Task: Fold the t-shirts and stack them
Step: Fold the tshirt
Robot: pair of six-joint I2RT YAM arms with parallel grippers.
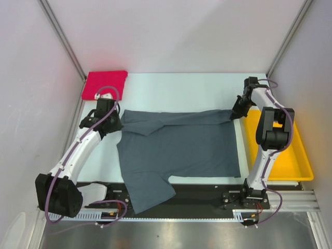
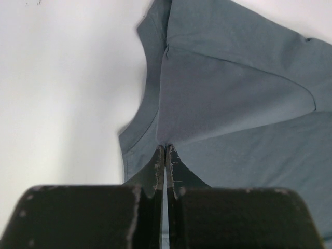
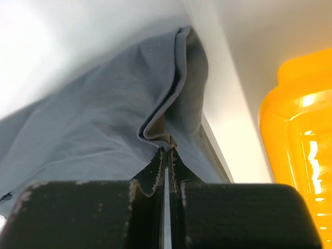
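1. Right now the slate-grey t-shirt (image 1: 179,150) lies spread across the middle of the tabletop (image 1: 171,88), turned sideways: neckline toward the left arm, hem toward the right arm.
2. The left hand (image 2: 165,150) is fully closed, its fingers pinching the cloth just beside the neckline at the shirt's far-left corner.
3. The right hand (image 3: 167,151) is closed too, its tips nipping a doubled-over bit of fabric at the far-right corner, near the yellow tray (image 1: 303,166).
4. Holding the two far corners at once makes sense: it keeps that long edge taut between the arms, so it can be carried over as one straight line rather than sagging in the middle.
5. A strip along the far edge already looks turned in, with the far sleeve tucked onto the body; the near sleeve sticks out at the near-left, not yet folded.
6. I judge this to be an early lengthwise fold, with most of the folding left to do.
7. The pinkish-red t-shirt (image 1: 105,83) sits as a flat, squared patch at the far-left corner, well apart from the grey one. It looks folded, probably the base of the stack, so the grey shirt should end up on it.
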